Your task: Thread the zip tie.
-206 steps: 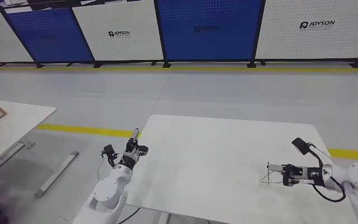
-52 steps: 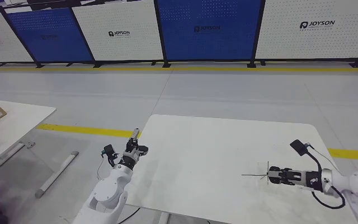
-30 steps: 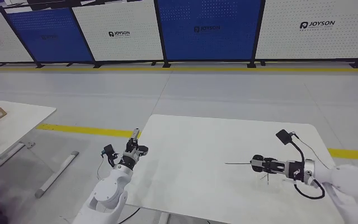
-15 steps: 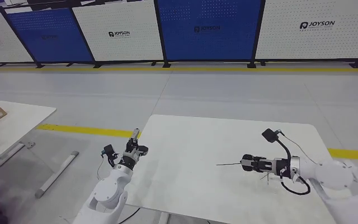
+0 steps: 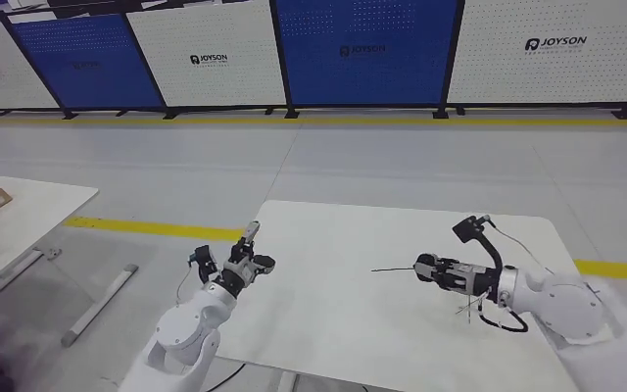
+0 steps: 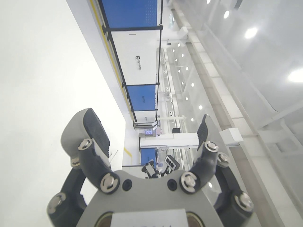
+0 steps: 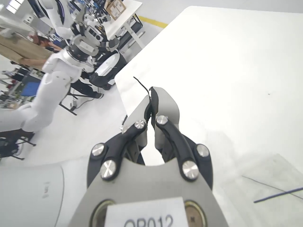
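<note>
Heads up on what could bite you here. The biggest thing is the stretch of white table (image 5: 343, 323) between the two arms: they're well apart, so any threading has to wait until they meet. If you bring them together quickly, I'd guess the strip whips around and misses.

Next is the grip. The right gripper (image 7: 151, 95) is pinched closed on a thin black zip tie (image 5: 392, 269) at one end, and the rest pokes out free toward the left arm. Held at one end like that, it will likely flex or swivel in the pads if the tip bumps anything. I can't tell which end is clamped or where the head is, so check that before you aim for a slot.

The smallest worry is the loose spare ties (image 7: 277, 193) on the table beside the right arm. A low sweep could drag them along.

As for pose, the right arm is stretched in over the table from the right side, wrist roughly level, with the tie held above the surface and pointing across. The left arm sits at the table's left edge, and the left gripper (image 6: 149, 128) is angled up and away. Its jaws are spread wide with nothing between them.
</note>
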### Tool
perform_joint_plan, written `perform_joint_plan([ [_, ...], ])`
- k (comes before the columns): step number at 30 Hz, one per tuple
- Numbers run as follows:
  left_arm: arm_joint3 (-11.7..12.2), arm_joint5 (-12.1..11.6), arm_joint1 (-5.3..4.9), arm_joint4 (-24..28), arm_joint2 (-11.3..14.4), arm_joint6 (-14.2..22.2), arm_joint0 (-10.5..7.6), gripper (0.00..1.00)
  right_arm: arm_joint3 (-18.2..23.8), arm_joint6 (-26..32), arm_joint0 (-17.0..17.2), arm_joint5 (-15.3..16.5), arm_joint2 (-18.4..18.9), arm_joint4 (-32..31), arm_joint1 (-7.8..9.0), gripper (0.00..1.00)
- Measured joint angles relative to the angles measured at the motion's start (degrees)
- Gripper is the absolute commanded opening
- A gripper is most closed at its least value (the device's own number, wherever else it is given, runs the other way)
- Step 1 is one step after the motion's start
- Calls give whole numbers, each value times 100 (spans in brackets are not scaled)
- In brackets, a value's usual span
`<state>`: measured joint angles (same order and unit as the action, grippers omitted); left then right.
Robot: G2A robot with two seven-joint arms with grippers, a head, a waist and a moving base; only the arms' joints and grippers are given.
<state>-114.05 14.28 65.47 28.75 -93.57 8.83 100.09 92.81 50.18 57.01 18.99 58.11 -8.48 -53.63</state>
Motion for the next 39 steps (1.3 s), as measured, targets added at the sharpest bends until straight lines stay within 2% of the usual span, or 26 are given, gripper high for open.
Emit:
perform_joint_plan([
  [2,-115,459,-7,122,86,142,-95,100,4,-55,-53,17,-141,-306,-33,0],
  [3,-95,590,-10,206,150,213,-134,100,-15,-79,-80,2,-194,-404,-48,0],
  [4,-19,625,-10,391,227,278,-200,100,-37,-101,-104,-12,-246,-470,-63,0],
  [7,50,518,-7,761,260,256,-259,100,-45,-107,-109,-15,-256,-463,-68,0],
  [14,57,520,-7,704,266,259,-249,100,-43,-105,-107,-13,-252,-459,-66,0],
  [16,182,521,-21,794,362,417,-236,100,26,-153,-96,-30,-282,-556,-69,0],
  [18,303,521,-55,843,412,503,-257,100,208,-243,-108,-22,-373,-957,-82,0],
  [21,416,520,-133,1125,570,577,-319,100,386,-370,-189,38,-543,-1655,-121,0],
  [24,427,520,-283,1366,826,741,-372,100,493,-462,-319,50,-714,-2006,-171,0],
  [26,472,520,-425,1632,1101,891,-423,100,607,-501,-420,50,-856,-2198,-194,0],
  [29,455,520,-652,2142,1519,724,-663,100,688,-521,-555,50,-1028,-2336,-208,0],
  [31,449,520,-806,2507,1807,472,-881,100,650,-551,-614,50,-1062,-2220,-213,0],
  [33,445,520,-848,2594,1881,363,-943,100,641,-554,-617,49,-1061,-2207,-213,0],
  [39,445,520,-840,2569,1866,399,-929,100,644,-553,-613,49,-1058,-2216,-213,0],
])
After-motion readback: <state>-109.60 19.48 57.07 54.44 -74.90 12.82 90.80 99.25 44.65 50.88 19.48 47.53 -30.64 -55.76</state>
